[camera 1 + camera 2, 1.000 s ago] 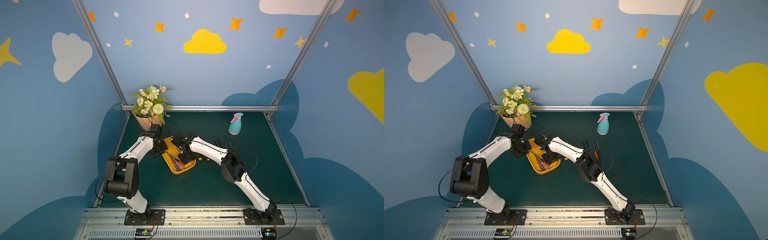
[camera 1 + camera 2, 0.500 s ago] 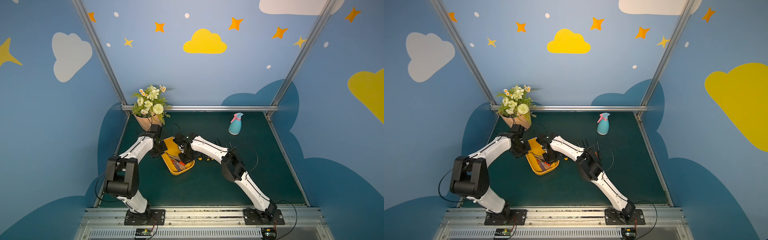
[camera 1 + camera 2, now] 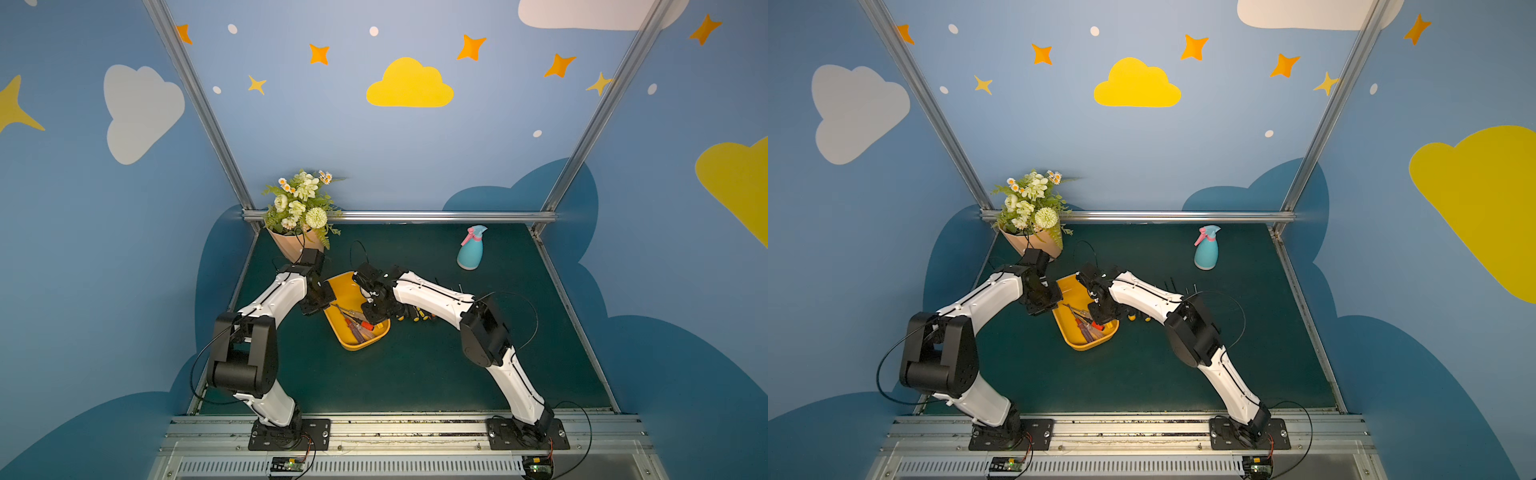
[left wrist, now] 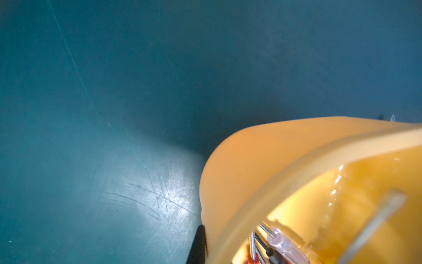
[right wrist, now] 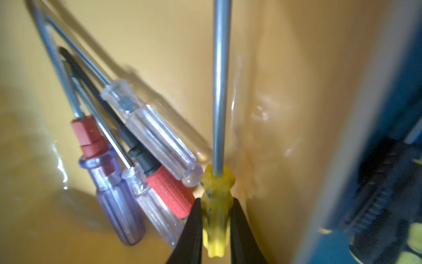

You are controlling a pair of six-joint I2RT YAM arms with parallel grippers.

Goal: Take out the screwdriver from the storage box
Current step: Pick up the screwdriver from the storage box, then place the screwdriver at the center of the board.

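The yellow storage box [image 3: 356, 345] [image 3: 1089, 343] stands mid-mat between both arms. My right gripper [image 5: 215, 201] [image 3: 372, 318] reaches down inside it and is shut on the yellow handle of a screwdriver [image 5: 217, 182], whose steel shaft runs along the box's right wall [image 5: 285, 91]. Several other screwdrivers [image 5: 169, 189] with red, clear and purple handles lie beside it on the box floor. My left gripper [image 3: 320, 301] [image 3: 1044, 305] is shut on the box's left rim. One black finger [image 4: 198, 244] shows outside the wall [image 4: 251, 164]; the other is hidden.
A peach flowerpot [image 3: 293, 247] with flowers stands at the back left, close behind my left arm. A blue spray bottle [image 3: 471, 249] stands at the back right. Several yellow-and-black screwdrivers [image 3: 415, 316] lie on the green mat just right of the box.
My right gripper's jaws have closed onto the yellow screwdriver handle inside the box. My right arm has shifted to the right, my left arm has barely moved, and the left grip on the rim is unchanged.
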